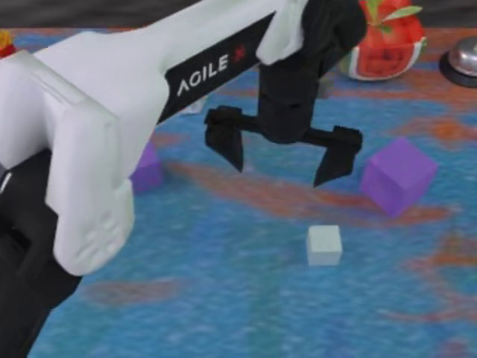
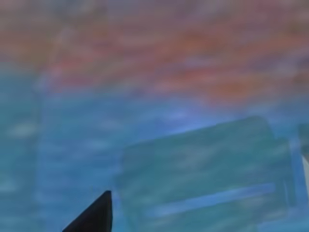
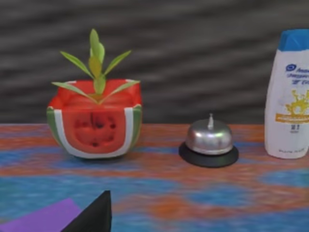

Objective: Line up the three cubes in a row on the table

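My left arm reaches in from the left, high over the table (image 1: 223,298). Its gripper (image 1: 279,173) hangs open with nothing between its fingers (image 1: 227,142). The smallest cube, pale grey-white (image 1: 324,245), lies on the cover just below and right of that gripper. To the gripper's right sits the large purple cube (image 1: 397,176), and the smaller purple cube (image 1: 147,168) peeks out from behind the arm at the left. My right gripper (image 3: 96,215) is outside the top view; its wrist view shows one black tip beside a purple cube face (image 3: 41,217).
A watermelon-shaped planter (image 1: 384,37) and a silver call bell (image 1: 462,58) stand at the back right. The right wrist view also shows a white shampoo bottle (image 3: 289,96) beyond the bell (image 3: 208,142). A pale object (image 1: 195,104) is mostly hidden behind the left arm.
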You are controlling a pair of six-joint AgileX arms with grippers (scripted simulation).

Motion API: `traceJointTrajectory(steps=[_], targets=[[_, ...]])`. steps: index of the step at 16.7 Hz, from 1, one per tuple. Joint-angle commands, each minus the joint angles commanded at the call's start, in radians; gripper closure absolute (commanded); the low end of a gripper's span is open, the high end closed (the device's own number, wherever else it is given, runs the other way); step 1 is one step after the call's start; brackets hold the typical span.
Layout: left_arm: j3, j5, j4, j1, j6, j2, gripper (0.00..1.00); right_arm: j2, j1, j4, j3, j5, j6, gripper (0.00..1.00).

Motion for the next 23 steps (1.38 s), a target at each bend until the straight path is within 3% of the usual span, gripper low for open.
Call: traceJointTrajectory(steps=[8, 12, 16, 23], targets=[[-0.171, 0.011, 0.044, 0.271, 0.875, -0.058, 0.0, 0.0, 0.0, 0.0, 0.0, 0.0, 0.0, 0.0], [-0.238, 0.016, 0.078, 0.384, 1.175, -0.102, 0.0, 0.0, 0.0, 0.0, 0.0, 0.0, 0.0, 0.0], [-0.272, 0.02, 0.107, 0.444, 1.304, -0.139, 0.0, 0.0, 0.0, 0.0, 0.0, 0.0, 0.0, 0.0], [-0.284, 0.02, 0.124, 0.444, 1.308, -0.135, 0.0, 0.0, 0.0, 0.0, 0.0, 0.0, 0.0, 0.0]])
